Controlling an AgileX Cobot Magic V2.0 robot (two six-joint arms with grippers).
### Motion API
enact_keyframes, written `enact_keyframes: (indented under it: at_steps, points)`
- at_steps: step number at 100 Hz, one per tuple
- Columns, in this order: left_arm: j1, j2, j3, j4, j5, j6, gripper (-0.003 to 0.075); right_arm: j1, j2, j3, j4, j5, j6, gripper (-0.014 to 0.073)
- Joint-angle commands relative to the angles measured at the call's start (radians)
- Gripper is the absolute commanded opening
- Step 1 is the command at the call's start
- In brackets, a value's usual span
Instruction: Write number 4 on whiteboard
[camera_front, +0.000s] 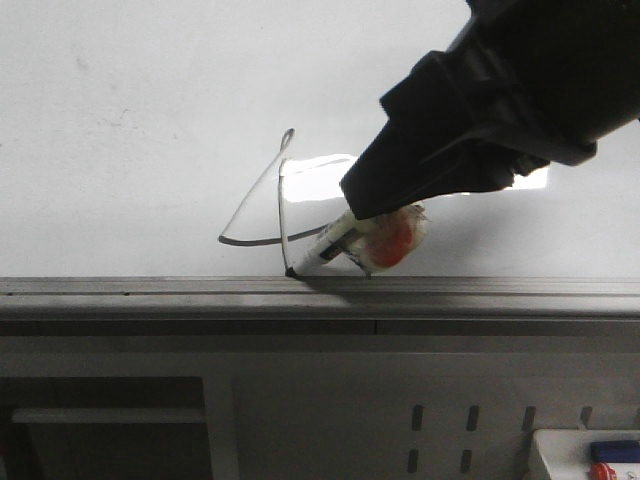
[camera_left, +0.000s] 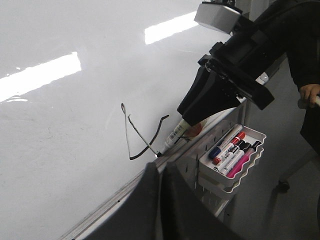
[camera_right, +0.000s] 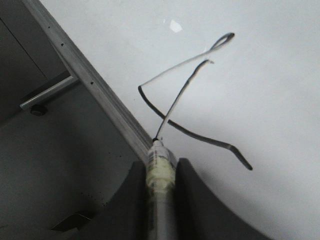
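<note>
The whiteboard (camera_front: 140, 120) fills the front view, glossy white with a grey metal rim (camera_front: 200, 288) along its near edge. The number 4 (camera_front: 270, 205) is drawn on it in thin dark lines, slanted and open-topped. It also shows in the left wrist view (camera_left: 131, 132) and the right wrist view (camera_right: 185, 95). My right gripper (camera_right: 161, 167) is shut on a white marker pen (camera_front: 322, 250) whose black tip touches the board at the foot of the 4's long stroke, right by the rim. My left gripper (camera_left: 161, 172) is shut and empty, off the board's edge.
A white tray (camera_left: 235, 160) with several coloured markers hangs below the board's rim, to the right. A perforated grey panel (camera_front: 440, 440) runs under the rim. A person's hand (camera_left: 309, 92) shows at the far edge of the left wrist view.
</note>
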Motion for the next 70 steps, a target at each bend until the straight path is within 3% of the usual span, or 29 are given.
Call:
enact_keyframes:
  at_steps: [1,32,39,56,61,70]
  points:
    - [0.003,0.01,-0.025,-0.023,-0.074,-0.009,-0.002,-0.011,-0.007,-0.008,-0.048,-0.018,-0.008,-0.0045]
    - [0.003,0.01,-0.026,-0.023,-0.097,-0.009,0.0,0.104,-0.208,-0.256,-0.041,0.217,-0.008,-0.0045]
    - [0.003,0.01,-0.028,-0.023,-0.122,-0.009,0.007,0.13,-0.239,-0.304,-0.041,0.225,-0.008,-0.0045]
    - [0.003,0.015,-0.051,-0.023,-0.138,-0.009,0.0365,0.144,-0.259,-0.337,-0.044,0.231,-0.008,-0.0045]
    - [0.003,0.035,-0.071,-0.023,-0.113,-0.009,0.0402,0.144,-0.254,-0.337,-0.062,0.239,-0.008,-0.0045]
    - [0.003,0.093,-0.128,-0.017,-0.015,-0.002,0.0398,0.144,-0.228,-0.337,-0.073,0.266,-0.008,-0.0045]
